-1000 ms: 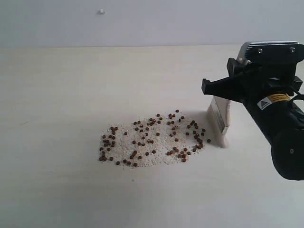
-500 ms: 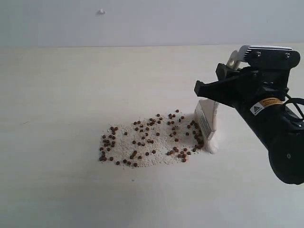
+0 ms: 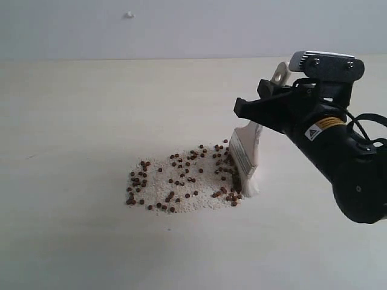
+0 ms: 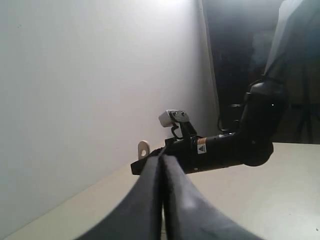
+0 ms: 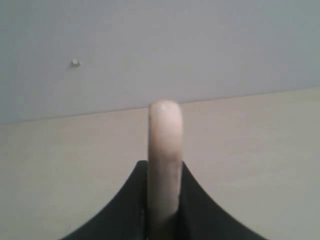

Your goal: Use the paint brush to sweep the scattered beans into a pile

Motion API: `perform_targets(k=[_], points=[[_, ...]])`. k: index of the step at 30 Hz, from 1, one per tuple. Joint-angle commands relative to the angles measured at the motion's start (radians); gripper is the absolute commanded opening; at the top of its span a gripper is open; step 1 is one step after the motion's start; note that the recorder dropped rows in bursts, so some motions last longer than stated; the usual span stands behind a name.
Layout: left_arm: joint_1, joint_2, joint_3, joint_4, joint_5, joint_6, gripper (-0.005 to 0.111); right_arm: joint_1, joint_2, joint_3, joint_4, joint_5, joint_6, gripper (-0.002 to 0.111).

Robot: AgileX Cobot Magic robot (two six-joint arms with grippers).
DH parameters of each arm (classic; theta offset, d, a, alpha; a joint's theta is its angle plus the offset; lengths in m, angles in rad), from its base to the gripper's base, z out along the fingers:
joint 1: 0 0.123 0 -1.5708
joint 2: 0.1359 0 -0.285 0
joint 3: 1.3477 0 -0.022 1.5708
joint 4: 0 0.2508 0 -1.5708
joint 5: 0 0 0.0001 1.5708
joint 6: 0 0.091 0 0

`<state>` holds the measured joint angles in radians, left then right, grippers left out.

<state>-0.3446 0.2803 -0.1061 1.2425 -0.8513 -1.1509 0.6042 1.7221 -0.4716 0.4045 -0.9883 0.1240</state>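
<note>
The beans (image 3: 181, 178), small reddish-brown pellets mixed with pale grains, lie in a loose patch on the table. The paint brush (image 3: 243, 154) stands nearly upright at the patch's right edge, its cream bristles touching the table among the rightmost beans. My right gripper (image 3: 261, 109) is shut on its pale wooden handle, whose holed end sticks up behind the jaws. In the right wrist view the handle (image 5: 165, 155) rises between the black fingers of the right gripper (image 5: 165, 172). My left gripper (image 4: 161, 167) is shut on nothing and held away from the beans; the exterior view does not show it.
The pale tabletop (image 3: 78, 121) runs back to a grey wall (image 3: 181, 27). The right arm (image 4: 225, 147) and the brush's handle end (image 4: 144, 148) show from the side in the left wrist view, with a dark area behind.
My right gripper has carried the brush leftward into the patch's right edge. The rightmost beans have been pushed left and bunched against the bristles.
</note>
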Motion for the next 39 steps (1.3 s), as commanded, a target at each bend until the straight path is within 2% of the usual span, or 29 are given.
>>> perform_targets(k=[1,7,20,28,34,39], points=[[-0.003,-0.005,0.004,0.0,0.004,-0.005,0.0,0.001,0.001,-0.005,0.01,0.018,-0.011,0.0],[-0.003,-0.005,0.004,0.0,0.004,-0.005,0.0,0.001,-0.034,-0.005,0.095,0.024,-0.119,0.0],[-0.003,-0.005,0.004,0.002,0.004,-0.005,0.0,0.001,-0.132,-0.005,0.074,0.059,-0.135,0.0],[-0.003,-0.005,0.004,0.002,0.004,-0.005,0.0,-0.005,-0.152,-0.02,0.122,0.03,-0.28,0.0],[-0.003,-0.005,0.004,0.002,0.004,-0.005,0.0,-0.088,-0.152,-0.147,0.039,0.24,-0.314,0.0],[-0.003,-0.005,0.004,0.002,0.004,-0.005,0.0,-0.172,-0.149,-0.164,-0.131,0.245,-0.269,0.0]])
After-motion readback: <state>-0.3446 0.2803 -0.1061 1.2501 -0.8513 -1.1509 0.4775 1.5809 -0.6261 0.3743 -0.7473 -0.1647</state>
